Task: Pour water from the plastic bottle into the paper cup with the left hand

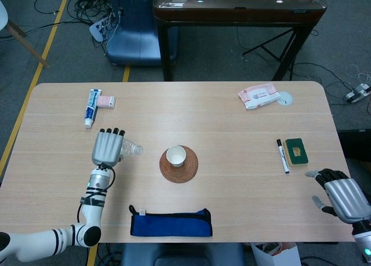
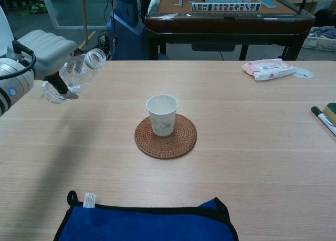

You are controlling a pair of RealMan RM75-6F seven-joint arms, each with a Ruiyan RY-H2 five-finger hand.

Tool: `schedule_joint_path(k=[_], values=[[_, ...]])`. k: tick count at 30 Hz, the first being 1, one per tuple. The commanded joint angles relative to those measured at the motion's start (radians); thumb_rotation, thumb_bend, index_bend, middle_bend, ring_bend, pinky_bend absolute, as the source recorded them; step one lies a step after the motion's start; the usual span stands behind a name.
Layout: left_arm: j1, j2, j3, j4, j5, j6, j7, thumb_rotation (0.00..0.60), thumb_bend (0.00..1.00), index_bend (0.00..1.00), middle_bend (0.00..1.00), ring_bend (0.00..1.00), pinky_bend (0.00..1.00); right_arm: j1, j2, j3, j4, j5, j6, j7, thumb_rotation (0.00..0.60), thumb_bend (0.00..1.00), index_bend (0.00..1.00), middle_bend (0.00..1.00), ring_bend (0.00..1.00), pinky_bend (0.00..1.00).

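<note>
My left hand (image 1: 106,148) (image 2: 44,52) grips a clear, uncapped plastic bottle (image 2: 76,73) (image 1: 131,149) and holds it lifted above the table, tilted steeply with its open mouth pointing right toward the cup. The white paper cup (image 1: 176,156) (image 2: 163,115) stands upright on a round woven coaster (image 1: 178,164) (image 2: 165,136) at the table's middle, well right of the bottle's mouth. No water is seen leaving the bottle. My right hand (image 1: 342,195) hangs at the table's front right corner, fingers curled, holding nothing.
A blue cloth (image 1: 171,222) (image 2: 147,222) lies near the front edge. A toothpaste tube (image 1: 91,108) and small pink box (image 1: 105,101) sit at the back left, a wipes pack (image 1: 259,95) (image 2: 268,69) at the back right, a marker (image 1: 282,156) and green sponge (image 1: 297,150) on the right.
</note>
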Motion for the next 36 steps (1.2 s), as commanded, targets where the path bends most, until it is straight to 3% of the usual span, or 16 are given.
schedule_joint_path(k=[1,22,36], values=[[-0.017,-0.024,0.008,0.012,-0.008,0.035,0.087,0.6,0.1,0.76,0.75,0.47,0.51,0.0,0.0,0.0,0.0,0.0,0.001,0.001,0.6,0.31,0.29,0.32,0.25,0.33],[-0.108,-0.151,-0.053,-0.014,-0.219,0.16,0.509,0.6,0.11,0.76,0.75,0.48,0.51,-0.001,0.008,0.004,0.001,0.004,0.004,0.021,0.6,0.31,0.29,0.32,0.25,0.33],[-0.168,-0.226,-0.068,0.043,-0.3,0.197,0.638,0.6,0.11,0.75,0.75,0.48,0.51,0.003,0.011,0.005,0.006,0.013,-0.007,0.04,0.6,0.31,0.29,0.32,0.25,0.33]])
